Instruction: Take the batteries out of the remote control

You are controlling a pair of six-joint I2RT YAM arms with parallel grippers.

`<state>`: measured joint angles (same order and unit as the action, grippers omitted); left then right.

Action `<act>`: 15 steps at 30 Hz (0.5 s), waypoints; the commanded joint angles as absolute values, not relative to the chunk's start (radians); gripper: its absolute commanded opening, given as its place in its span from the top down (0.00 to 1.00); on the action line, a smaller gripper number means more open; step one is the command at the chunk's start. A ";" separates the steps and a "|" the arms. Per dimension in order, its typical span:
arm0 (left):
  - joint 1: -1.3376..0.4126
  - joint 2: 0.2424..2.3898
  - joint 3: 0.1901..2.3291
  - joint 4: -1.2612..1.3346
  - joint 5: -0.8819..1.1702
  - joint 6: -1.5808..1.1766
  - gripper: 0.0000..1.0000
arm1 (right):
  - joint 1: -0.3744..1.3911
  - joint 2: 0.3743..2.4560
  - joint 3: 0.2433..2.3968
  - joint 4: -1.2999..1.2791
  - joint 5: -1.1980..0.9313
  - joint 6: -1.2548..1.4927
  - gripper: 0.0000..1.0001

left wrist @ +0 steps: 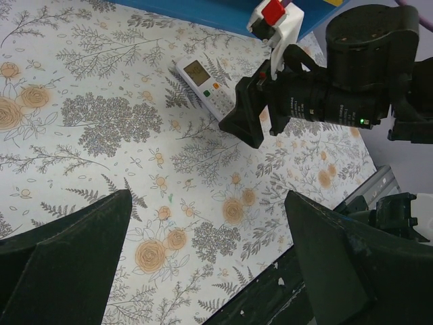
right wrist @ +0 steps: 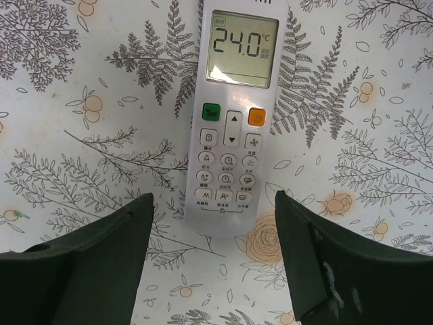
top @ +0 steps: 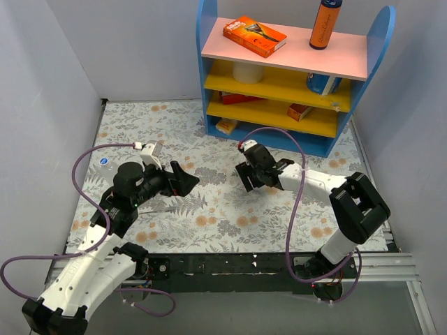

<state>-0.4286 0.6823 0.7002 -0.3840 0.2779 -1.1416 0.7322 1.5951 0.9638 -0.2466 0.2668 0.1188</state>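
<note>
1. My left gripper (left wrist: 208,196): released, black jaws wide apart with nothing between them. It is held above the cloth, well to the left of the slim white rectangular plastic remote control (right wrist: 233,122), and points toward it.
2. My right gripper (right wrist: 213,203): also released, jaws spread wider than the remote control, one on either side of its button end. I cannot tell whether the tips touch anything.
3. Remote control: lies flat and face up on the grey-and-orange floral-printed tablecloth (top: 209,209). The display reads 24.0. Below it are a green button and an orange button, then rows of small white buttons. Its back is out of view.
4. Blue shelf unit with a pink top and yellow shelves (top: 279,142): stands beyond the remote control, at the far edge of the cloth.
5. Flat orange cardboard box (top: 255,36): lies on the pink top, straight beyond the remote control.
6. Orange cylindrical bottle with a dark cap (top: 325,24): stands upright on the same top, beyond the remote control and to its right.
</note>
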 commanded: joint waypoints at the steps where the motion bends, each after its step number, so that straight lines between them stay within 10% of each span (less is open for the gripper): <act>1: -0.431 0.661 0.713 -0.373 0.270 -1.132 0.02 | 0.727 1.621 1.008 -0.221 0.298 0.097 0.22; 15: -0.431 0.652 0.710 -0.374 0.299 -1.123 0.02 | 0.709 1.683 0.994 -0.187 0.273 0.109 0.28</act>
<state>-0.4286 0.6720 0.7002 -0.3828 0.2802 -1.1404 0.7170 1.6814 0.9726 -0.2123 0.2775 0.1081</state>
